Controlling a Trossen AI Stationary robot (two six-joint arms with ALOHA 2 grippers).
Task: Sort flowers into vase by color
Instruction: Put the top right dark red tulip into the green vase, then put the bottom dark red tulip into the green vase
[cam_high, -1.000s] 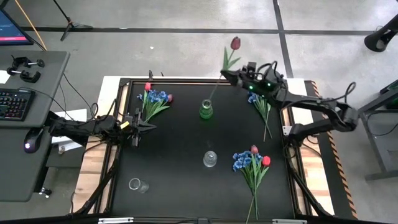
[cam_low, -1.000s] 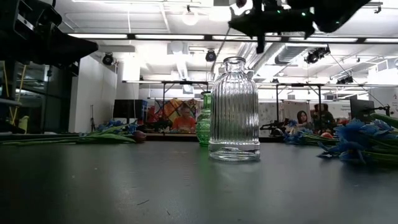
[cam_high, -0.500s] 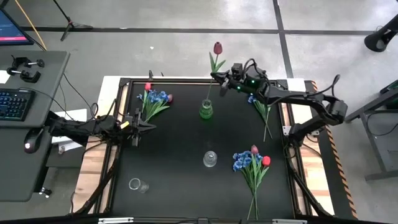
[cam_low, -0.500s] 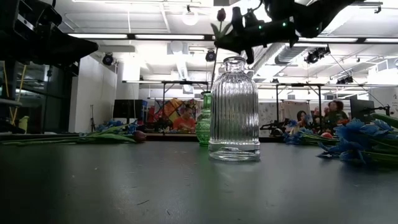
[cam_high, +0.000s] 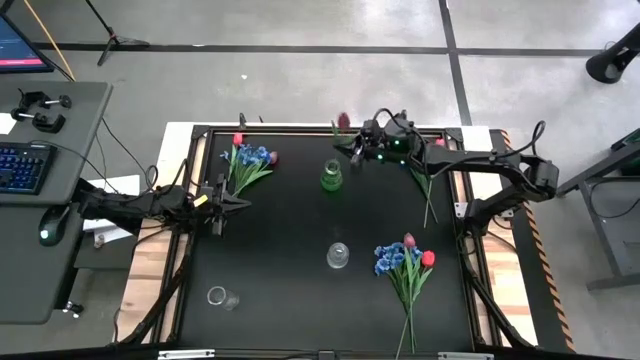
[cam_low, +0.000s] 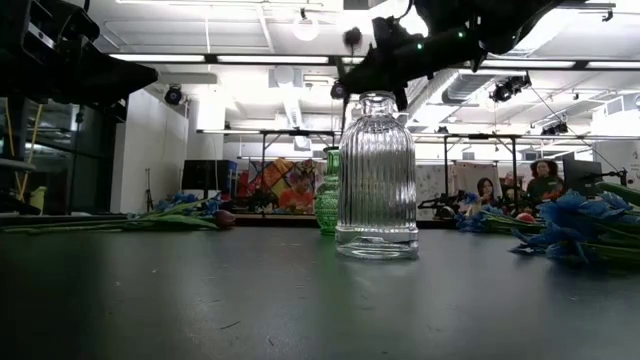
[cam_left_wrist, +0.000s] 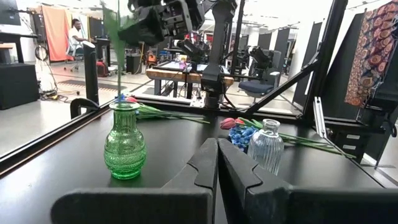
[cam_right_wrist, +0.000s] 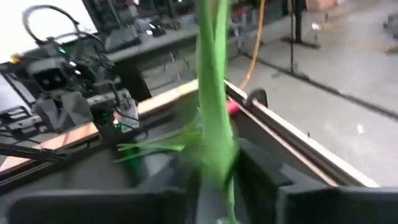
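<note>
My right gripper (cam_high: 358, 150) is shut on a dark maroon tulip (cam_high: 344, 121), just above the green glass vase (cam_high: 332, 177) at the table's far middle. In the low view the gripper (cam_low: 385, 62) hangs high, with the blossom (cam_low: 352, 37) above it. The thin stem (cam_left_wrist: 115, 59) runs down to the green vase's mouth (cam_left_wrist: 124, 106). A ribbed clear vase (cam_high: 338, 256) stands at the table's middle. Bunches of blue blossoms and tulips lie flat at the left (cam_high: 248, 160), the far right (cam_high: 422, 175) and the near right (cam_high: 405, 262). My left gripper (cam_high: 222, 205) is shut and waits at the left side. My right gripper pinches the tulip's green stem (cam_right_wrist: 214, 134) between its two fingers (cam_right_wrist: 168, 180), below the blossom and leaves. The fingers come about level from the table's right side and lie across the stem. The tulip stands nearly upright, lifted off the table, its lower stem hanging down to the green vase.
A small clear glass (cam_high: 222, 297) stands near the near left corner. A raised frame (cam_high: 300, 130) runs around the black table top. People sit in the room beyond the far edge (cam_low: 545, 180). Open black surface lies between the vases and the left bunch.
My right gripper has moved toward the table's left and near side and come down over the green vase. The tulip, which leaned out past the far edge, has swung nearly upright, and its blossom has dropped closer to the vase.
</note>
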